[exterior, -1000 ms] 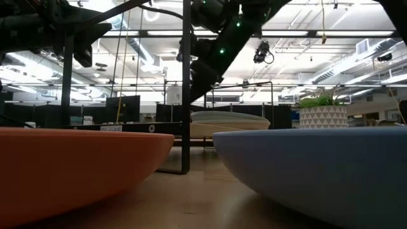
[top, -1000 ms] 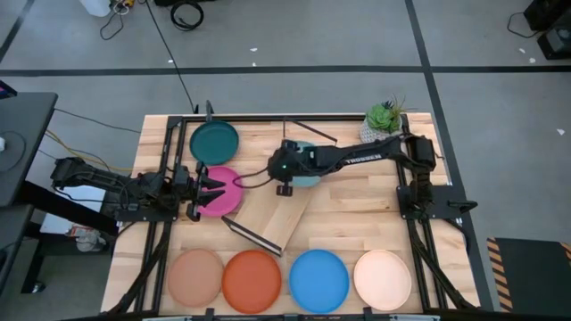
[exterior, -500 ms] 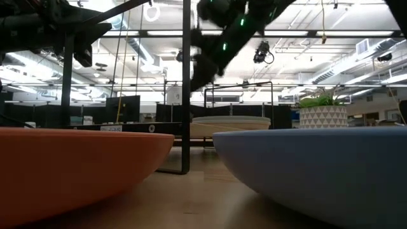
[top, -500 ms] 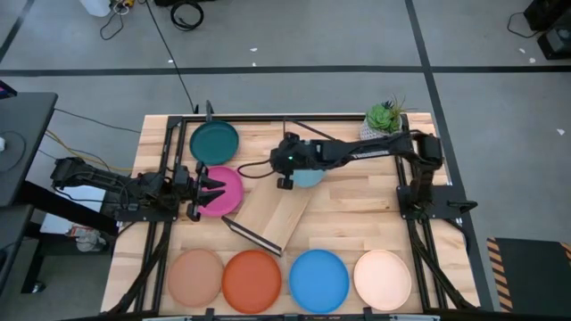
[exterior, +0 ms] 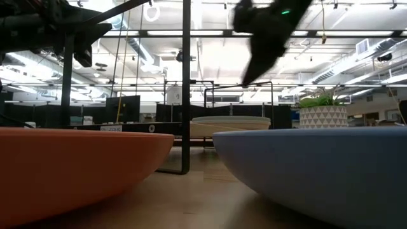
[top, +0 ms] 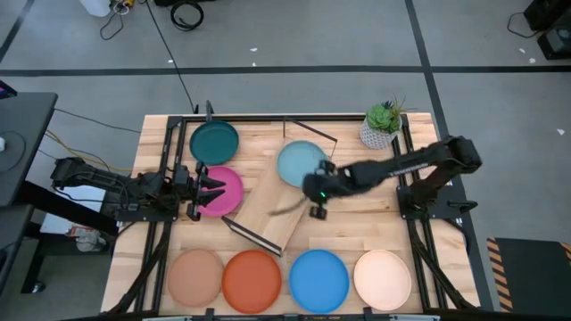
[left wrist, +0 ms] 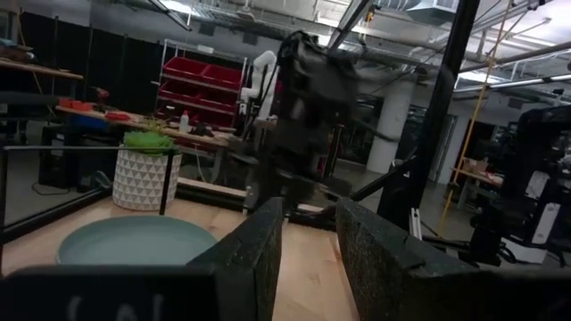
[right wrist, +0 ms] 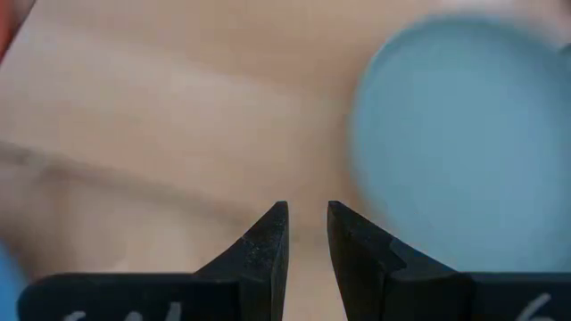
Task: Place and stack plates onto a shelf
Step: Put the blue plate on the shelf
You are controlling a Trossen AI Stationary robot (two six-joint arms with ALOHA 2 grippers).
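Shelf (top: 278,207) partly under blurred right gripper (top: 316,198), jaws slightly apart

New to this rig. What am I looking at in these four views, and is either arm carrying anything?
Two dark robot arms work at a wooden table. The overhead picture shows everything; the second looks level across the tabletop; the other two come from cameras on each arm's wrist. The task is stacking plates on the shelf, a light board on black legs. The light blue plate lies on its far end. The teal plate and magenta plate lie on the table at left; tan, orange, blue and cream ones line the near edge. The right hand is above the shelf, nearly closed, empty. The left hand waits at the magenta plate, carrying nothing.
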